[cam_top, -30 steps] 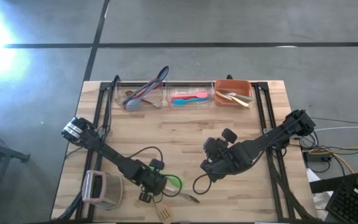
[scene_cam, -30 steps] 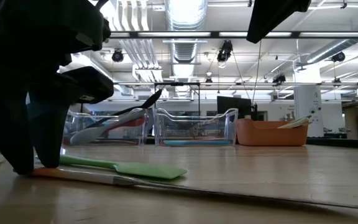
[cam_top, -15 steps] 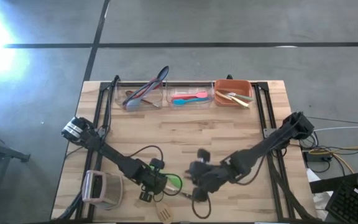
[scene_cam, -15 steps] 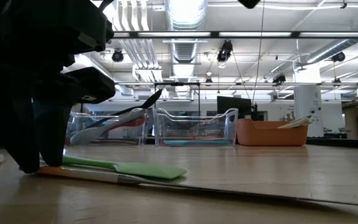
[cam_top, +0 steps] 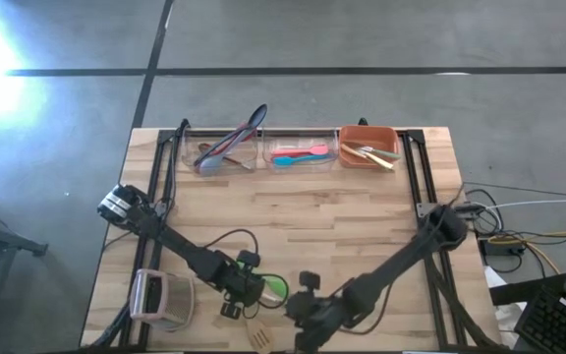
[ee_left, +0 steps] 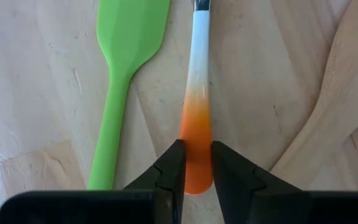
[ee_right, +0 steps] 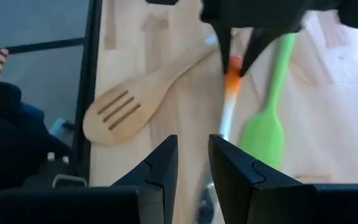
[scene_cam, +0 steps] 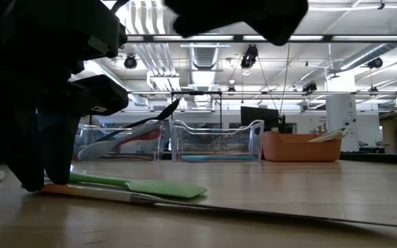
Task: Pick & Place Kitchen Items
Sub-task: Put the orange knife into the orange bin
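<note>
Left gripper (ee_left: 194,168) down at the tabletop near the front edge, fingers (ee_left: 171,167) narrowed onto the orange end of an orange-and-white handled utensil (ee_left: 197,106), one finger touching each side of the handle. Handle lay flat on the wooden table (ee_left: 36,87), running straight out ahead of the fingertips, fading from orange to white and ending in a dark section farther on. Green spatula (ee_left: 124,74) lay just beside the gripped handle on one side, roughly parallel, not touched by the fingers. Wooden slotted turner (ee_left: 328,118) lay on the other side, angled away, also untouched.

Right gripper (ee_right: 192,163) hovered low near the same spot, facing the left gripper from the far end of the orange-and-white handle, fingers (ee_right: 163,165) a narrow gap apart and closed on nothing. Past its fingertips: the wooden turner (ee_right: 138,99), the blurred orange-and-white handle (ee_right: 229,102) and the green spatula (ee_right: 267,118).

Seen from above, both grippers (cam_top: 236,295) (cam_top: 308,313) close together at the table's front edge. Well beyond them, along the far edge, two clear bins (cam_top: 226,152) (cam_top: 301,154) and an orange bin (cam_top: 367,147) held other utensils. Boxy pinkish-white handled object (cam_top: 160,298) sat just beside the left arm.
</note>
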Robot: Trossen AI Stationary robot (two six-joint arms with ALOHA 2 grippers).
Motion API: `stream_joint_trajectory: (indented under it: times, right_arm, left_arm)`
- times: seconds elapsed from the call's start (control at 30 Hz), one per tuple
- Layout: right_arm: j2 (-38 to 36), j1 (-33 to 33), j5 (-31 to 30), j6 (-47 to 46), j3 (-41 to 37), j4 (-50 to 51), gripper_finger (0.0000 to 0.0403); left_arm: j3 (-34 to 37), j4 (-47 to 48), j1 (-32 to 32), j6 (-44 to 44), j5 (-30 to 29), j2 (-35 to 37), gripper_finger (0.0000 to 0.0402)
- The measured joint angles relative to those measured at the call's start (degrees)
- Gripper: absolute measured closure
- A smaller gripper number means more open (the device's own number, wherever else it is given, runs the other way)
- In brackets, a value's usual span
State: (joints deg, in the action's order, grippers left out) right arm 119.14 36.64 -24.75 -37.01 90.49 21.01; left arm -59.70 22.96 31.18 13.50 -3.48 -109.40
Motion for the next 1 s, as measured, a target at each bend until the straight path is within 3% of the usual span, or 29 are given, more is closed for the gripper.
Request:
stream_joint_trajectory:
  times: [0.1,0.37,0.53,1.0]
  right_arm:
    - [4.1,0.5,-0.8,0.0,5.0,2.3,0.0321]
    - [14.8,0.5,-2.2,-6.4,22.5,28.8,0.0321]
    - [18.7,1.7,-1.5,-11.2,29.8,38.6,0.0316]
    - [19.1,5.1,2.6,-17.5,26.7,38.5,0.0224]
  left_arm:
    - [0.0,0.0,-0.2,0.0,0.7,0.0,0.0329]
    - [0.0,0.0,-0.5,-0.1,1.7,0.0,0.0329]
    - [0.0,0.0,-0.7,-0.1,2.9,0.0,0.0329]
    - [0.0,0.0,-1.4,0.0,4.7,0.0,0.0329]
